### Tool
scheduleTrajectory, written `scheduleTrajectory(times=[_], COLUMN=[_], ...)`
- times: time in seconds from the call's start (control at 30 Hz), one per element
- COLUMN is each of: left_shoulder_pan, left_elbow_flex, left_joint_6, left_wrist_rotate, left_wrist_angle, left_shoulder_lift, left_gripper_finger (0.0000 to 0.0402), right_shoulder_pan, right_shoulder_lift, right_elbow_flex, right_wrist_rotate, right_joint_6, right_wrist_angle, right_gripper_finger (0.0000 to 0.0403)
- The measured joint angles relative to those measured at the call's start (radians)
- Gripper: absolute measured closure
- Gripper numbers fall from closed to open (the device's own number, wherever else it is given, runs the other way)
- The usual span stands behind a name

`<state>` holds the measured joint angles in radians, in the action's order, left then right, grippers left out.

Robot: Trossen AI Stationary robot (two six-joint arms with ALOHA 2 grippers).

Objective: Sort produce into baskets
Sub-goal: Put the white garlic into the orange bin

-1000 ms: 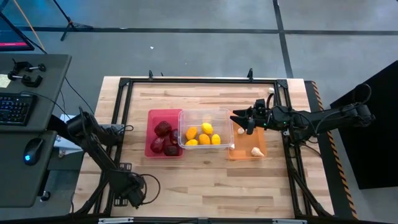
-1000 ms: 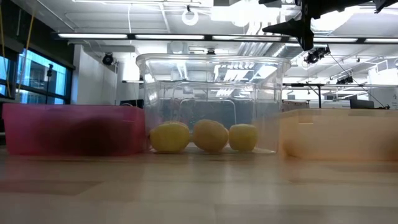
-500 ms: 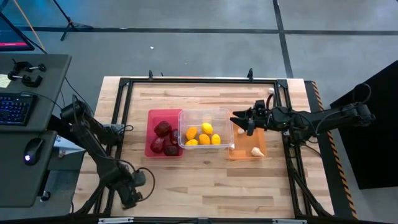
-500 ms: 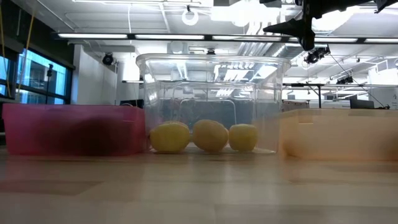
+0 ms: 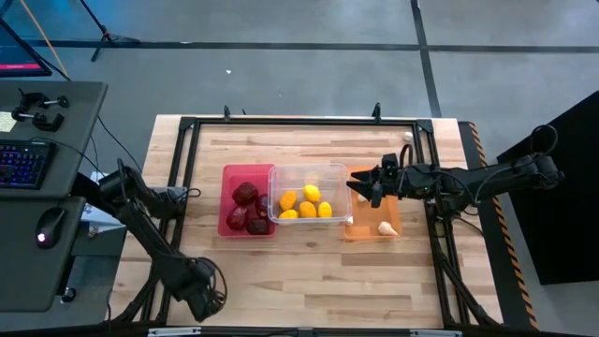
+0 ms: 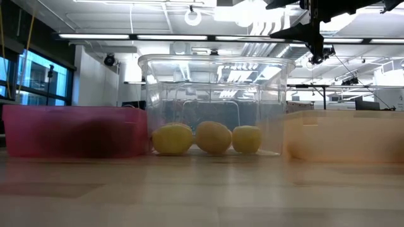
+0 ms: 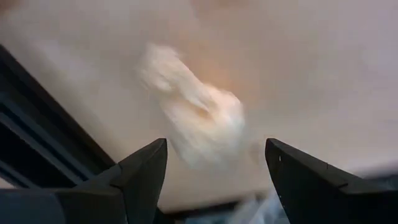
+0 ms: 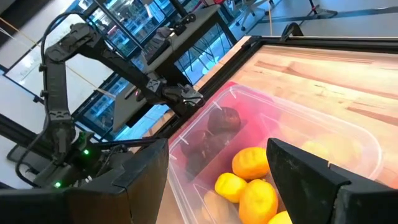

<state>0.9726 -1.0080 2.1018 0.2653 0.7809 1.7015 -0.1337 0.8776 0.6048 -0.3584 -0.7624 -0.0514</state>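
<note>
two whitish garlic-like bulbs [image 5: 386, 227] lying in the shallow orange tray [image 5: 394, 213], one loose bulb [image 5: 407, 136] well beyond its far edge, nearer the right gripper [image 5: 360, 183] hovering spread and empty over its rim, left gripper [image 5: 199, 298] moving, spread, empty.

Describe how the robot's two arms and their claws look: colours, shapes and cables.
Both arms are dark, slim and jointed, with black cables trailing along them. The right claw has two black, tapering fingers. The left claw is a dark, compact block at the table's near edge; its wrist view shows two black wedge-shaped fingers.
</note>
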Motion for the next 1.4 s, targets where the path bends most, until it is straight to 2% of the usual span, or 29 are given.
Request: scheduleTrajectory(times=[0.37, 0.47, 0.57, 0.77, 0.83, 0.9, 1.07, 1.2, 1.3, 1.4], left_shoulder_pan=[-0.016, -0.016, -0.016, -0.018, -0.026, -0.042, -0.138, -0.283, -0.419, -0.557], left_elbow_flex=[0.000, 0.001, 0.001, -0.005, -0.024, -0.056, -0.161, -0.244, -0.304, -0.345], left_joint_6=[0.017, 0.009, -0.029, -0.077, -0.127, -0.185, -0.420, -0.772, -1.155, -1.500], left_wrist_rotate=[-0.010, -0.008, -0.008, -0.013, -0.056, -0.153, -0.479, -0.714, -0.769, -0.757], left_wrist_angle=[0.092, 0.119, 0.114, 0.118, 0.128, 0.141, 0.206, 0.186, 0.085, -0.127], left_shoulder_lift=[0.050, 0.050, 0.050, 0.036, 0.014, -0.023, -0.147, -0.213, -0.213, -0.180], left_gripper_finger=[0.0142, 0.0153, 0.0184, 0.0276, 0.0298, 0.0309, 0.0301, 0.0295, 0.0294, 0.0294], right_shoulder_pan=[0.000, 0.000, 0.000, 0.000, 0.000, 0.000, -0.015, -0.045, -0.069, -0.086], right_shoulder_lift=[0.000, 0.000, 0.000, 0.000, 0.000, 0.000, 0.000, 0.000, 0.000, -0.004], right_elbow_flex=[0.000, 0.000, 0.000, 0.000, 0.000, 0.000, 0.000, 0.000, 0.001, 0.001], right_wrist_rotate=[0.000, 0.000, 0.004, 0.028, 0.031, 0.032, 0.071, 0.098, 0.098, 0.097], right_joint_6=[-0.005, -0.023, -0.023, -0.024, -0.048, -0.070, -0.044, 0.068, 0.158, 0.237], right_wrist_angle=[0.003, 0.004, 0.010, 0.010, 0.005, -0.028, -0.264, -0.549, -0.714, -0.778], right_gripper_finger=[0.0142, 0.0142, 0.0142, 0.0142, 0.0142, 0.0142, 0.0142, 0.0142, 0.0142, 0.0142])
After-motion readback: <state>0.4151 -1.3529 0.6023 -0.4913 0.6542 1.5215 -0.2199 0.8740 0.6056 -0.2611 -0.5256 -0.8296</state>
